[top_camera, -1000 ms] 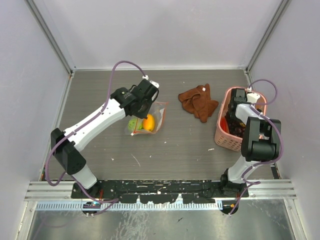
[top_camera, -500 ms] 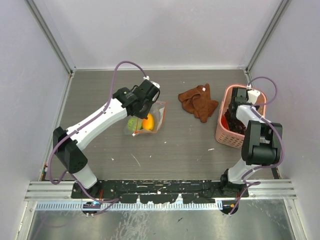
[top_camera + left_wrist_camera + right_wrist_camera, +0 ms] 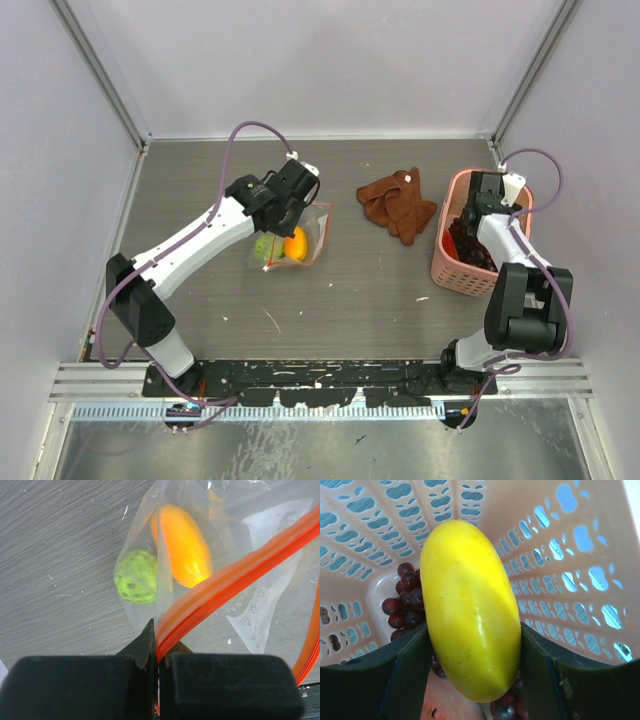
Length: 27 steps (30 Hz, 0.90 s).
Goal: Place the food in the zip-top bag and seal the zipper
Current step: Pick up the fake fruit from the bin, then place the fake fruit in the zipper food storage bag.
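Observation:
The clear zip-top bag (image 3: 297,238) lies left of the table's middle with a lime-green ball (image 3: 135,576) and an orange fruit (image 3: 185,547) inside. My left gripper (image 3: 287,199) (image 3: 159,650) is shut on the orange-red zipper strip (image 3: 235,577) and holds that edge up. My right gripper (image 3: 478,203) (image 3: 470,667) is inside the pink basket (image 3: 441,266), shut on a smooth yellow fruit (image 3: 470,605). A dark purple grape bunch (image 3: 404,600) and a red-pink slice (image 3: 452,711) lie in the basket under it.
A crumpled brown cloth (image 3: 397,206) lies between the bag and the basket. Grey walls and metal rails close the table on the left, back and right. The basket stands against the right wall.
My right arm has shifted a little toward the back inside the basket. My left gripper has kept its hold on the zipper strip, almost in the same place.

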{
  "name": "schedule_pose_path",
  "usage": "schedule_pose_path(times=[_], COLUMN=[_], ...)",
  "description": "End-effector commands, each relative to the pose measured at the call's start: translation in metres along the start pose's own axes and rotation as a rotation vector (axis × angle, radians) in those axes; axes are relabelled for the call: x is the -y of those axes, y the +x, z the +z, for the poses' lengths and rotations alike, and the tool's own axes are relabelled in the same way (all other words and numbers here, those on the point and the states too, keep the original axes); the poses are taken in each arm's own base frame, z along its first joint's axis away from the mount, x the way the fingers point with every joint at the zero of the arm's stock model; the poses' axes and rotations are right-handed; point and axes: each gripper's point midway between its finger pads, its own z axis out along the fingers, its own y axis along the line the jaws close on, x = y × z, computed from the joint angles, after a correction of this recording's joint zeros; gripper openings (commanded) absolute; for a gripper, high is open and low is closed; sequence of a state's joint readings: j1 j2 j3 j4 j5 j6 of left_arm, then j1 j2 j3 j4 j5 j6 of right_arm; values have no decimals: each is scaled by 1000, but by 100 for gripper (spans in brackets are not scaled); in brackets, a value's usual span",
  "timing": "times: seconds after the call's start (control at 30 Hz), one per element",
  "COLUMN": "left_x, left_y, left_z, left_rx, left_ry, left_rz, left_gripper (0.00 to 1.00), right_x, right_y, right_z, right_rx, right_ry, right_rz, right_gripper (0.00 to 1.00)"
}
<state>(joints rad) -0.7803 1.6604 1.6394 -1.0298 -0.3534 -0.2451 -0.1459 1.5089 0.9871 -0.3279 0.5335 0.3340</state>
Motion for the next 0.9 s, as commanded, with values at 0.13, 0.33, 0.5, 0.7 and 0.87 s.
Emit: schedule_pose_path(times=[0.13,0.33,0.5,0.7,0.87], left_x=[-7,-8,-8,-9,-9], left_y=[-12,-13,-14,-15,-16], left_z=[-11,-14,-17,-18,-19], left_rx=[52,62,69,73,77], left_ry=[-9,-7,-3,-4,-3], left_rz=[-7,-12,-16,-17,-18], left_gripper=[0,0,0,0,0], right_x=[-1,-2,-3,-21,-42], right_y=[-36,-50,-71,-83,-82], right_z=[-41,-70,-105,-153,-188], right_rx=[80,102,120,128,113], right_ry=[-105,-182,-267,-480,-645], right_rz=[73,99,97,114,96], right_gripper=[23,21,19,17,17])
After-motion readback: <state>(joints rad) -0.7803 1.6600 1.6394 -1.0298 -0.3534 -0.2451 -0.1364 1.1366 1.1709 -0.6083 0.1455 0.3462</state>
